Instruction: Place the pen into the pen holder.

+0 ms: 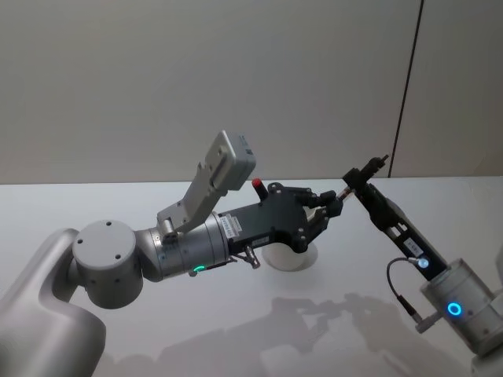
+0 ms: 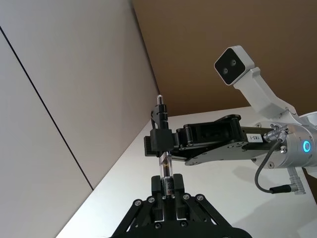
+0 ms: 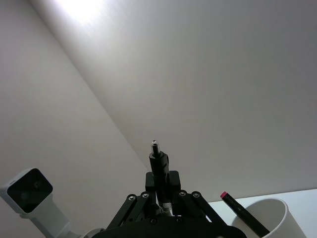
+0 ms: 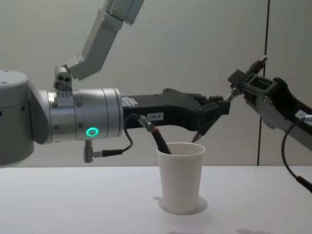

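both claws (image 2: 167, 184) (image 4: 233, 93) grip one pen (image 2: 165, 168) above the pen holder (image 4: 180, 176).

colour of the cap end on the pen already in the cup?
Red, on the dark pen leaning in the plain white paper cup; clearest in the right wrist view.

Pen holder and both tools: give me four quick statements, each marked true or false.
1. The pen holder stands upright on the table. True.
2. The pen holder is empty. False: a red-tipped pen leans inside it.
3. The left tool and the right tool grip the same pen. True.
4. That pen lies on the table. False: it is held in the air, higher than the cup's rim.
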Tool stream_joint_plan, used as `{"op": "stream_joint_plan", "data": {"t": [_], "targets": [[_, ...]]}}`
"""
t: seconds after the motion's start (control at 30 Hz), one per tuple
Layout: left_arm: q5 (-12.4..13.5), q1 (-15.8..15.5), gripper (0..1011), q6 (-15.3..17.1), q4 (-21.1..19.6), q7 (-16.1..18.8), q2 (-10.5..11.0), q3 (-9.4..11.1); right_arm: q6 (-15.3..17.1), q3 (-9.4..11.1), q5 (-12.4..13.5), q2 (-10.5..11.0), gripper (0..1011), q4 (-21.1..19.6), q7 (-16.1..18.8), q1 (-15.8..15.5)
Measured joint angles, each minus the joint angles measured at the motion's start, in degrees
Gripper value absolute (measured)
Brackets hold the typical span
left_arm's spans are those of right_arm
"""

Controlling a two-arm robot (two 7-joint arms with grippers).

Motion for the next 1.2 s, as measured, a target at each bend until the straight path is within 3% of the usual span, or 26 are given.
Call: {"op": "stream_joint_plan", "data": {"t": [0.2,0.33,0.6,0.67,0.77,0.9,1.1,1.2], "targets": [[0.30,0.03,165,0.26,0.09,0.04,0.06,0.00,-0.40,0.17,0.16,0.16,149,-0.23,0.04,0.13],[0.29,0.02,315,0.25,0.09,0.05,0.04,0.00,-0.51,0.17,0.18,0.23,148,-0.24,0.01,0.16],[0.21,0.02,513,0.20,0.09,0.05,0.02,0.00,-0.63,0.17,0.15,0.39,148,-0.28,-0.12,0.19],[0.19,0.01,630,0.19,0.09,0.05,0.01,0.00,-0.67,0.17,0.10,0.44,148,-0.30,-0.18,0.20],[0.18,0.01,689,0.18,0.08,0.05,0.01,0.00,-0.71,0.16,-0.09,0.54,148,-0.39,-0.31,0.22],[0.16,0.01,847,0.15,0.07,0.04,0.01,0.00,-0.78,0.16,-0.52,0.68,148,-0.55,-0.58,0.22],[0.12,0.00,987,0.11,0.06,0.03,0.00,0.00,-0.85,0.29,-1.49,1.16,148,-1.19,-1.30,0.07],[0.11,0.00,1004,0.10,0.06,0.03,0.00,0.00,-0.84,0.42,-2.11,1.52,148,-1.74,-1.80,-0.11]]}}
